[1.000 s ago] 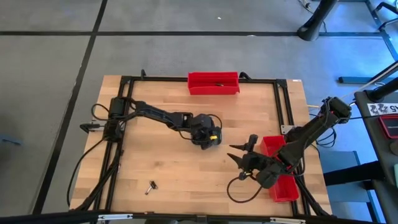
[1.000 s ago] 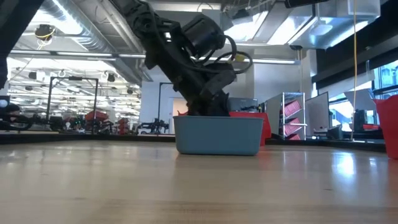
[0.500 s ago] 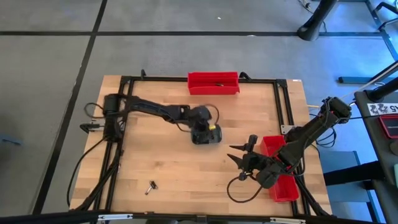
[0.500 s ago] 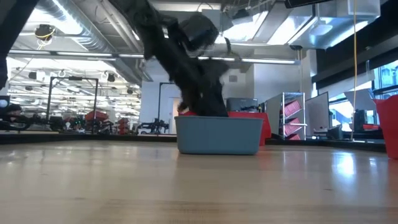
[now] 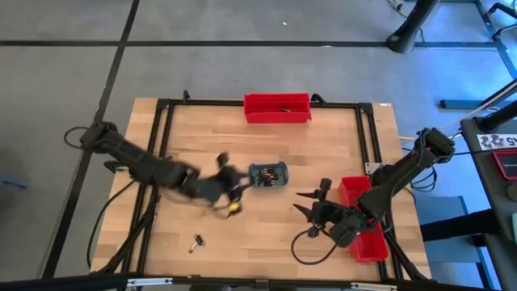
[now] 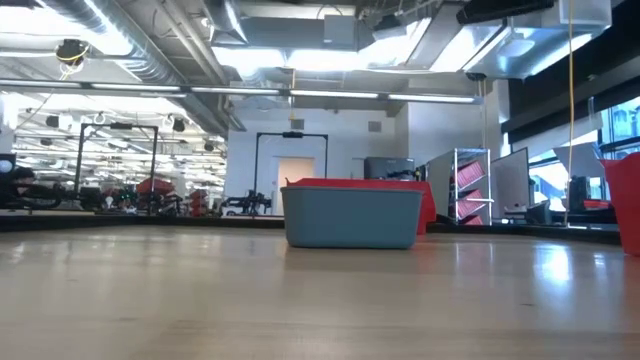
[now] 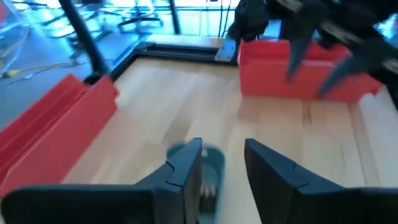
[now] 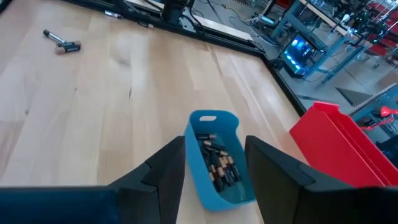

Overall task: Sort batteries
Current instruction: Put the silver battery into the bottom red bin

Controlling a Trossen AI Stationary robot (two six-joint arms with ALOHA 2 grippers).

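Note:
The small grey-blue tray stands on its base mid-table, and several batteries lie in it. It also shows in the low view. My left gripper is open and empty just left of the tray. It points at the tray, which shows between its fingers in the left wrist view. My right gripper is open and empty to the right of the tray, pointing toward it. The tray shows between its fingers in the right wrist view, farther off.
One long red bin stands at the table's far edge, and another at the right edge under my right arm. Two batteries lie near the front left. A black frame runs around the tabletop.
My left gripper has come up out of the tray and swung fast toward the table's left and near edge, the arm folding back. The tray has stayed where it was and its batteries now show from above. My right arm has hardly moved.

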